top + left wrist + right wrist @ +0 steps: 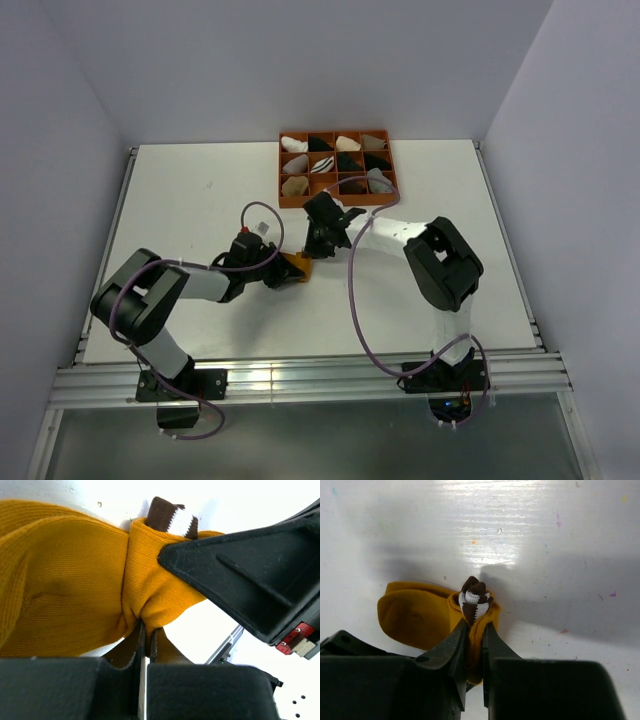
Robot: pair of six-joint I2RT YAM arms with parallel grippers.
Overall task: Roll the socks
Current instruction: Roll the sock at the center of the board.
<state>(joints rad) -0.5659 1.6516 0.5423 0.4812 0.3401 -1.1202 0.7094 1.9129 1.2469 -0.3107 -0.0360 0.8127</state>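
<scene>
Top external view: a mustard-yellow ribbed fabric sock [300, 266] lies on the white table [180, 190] between the two arms, near but apart from the orange compartmented tray [283, 172] that holds small sock bundles.

Left wrist view: the left gripper [145, 632] has its jaws closed on a gathered fold of the sock. The knit bunches into a waist at the pinch and spreads wide and slack to the side.

Right wrist view: the right gripper [475, 632] has its jaws nipped together on the yellow fabric. They sit just below the brown-and-white striped cuff [475, 599], which pokes up out of the folded core.

Handling, as a judgement: the sock looks light, soft and limp. It is stretchy rather than stiff, and the ribbing should give the pads fair friction, so slipping seems unlikely. It is not fragile and keeps no shape of its own, so a loose roll would probably spring open once released.

The best hold is probably through all the gathered layers close to the core, not on a single outer layer, which would only stretch and peel away. The elastic cuff is likely the firmest part to anchor against.
</scene>
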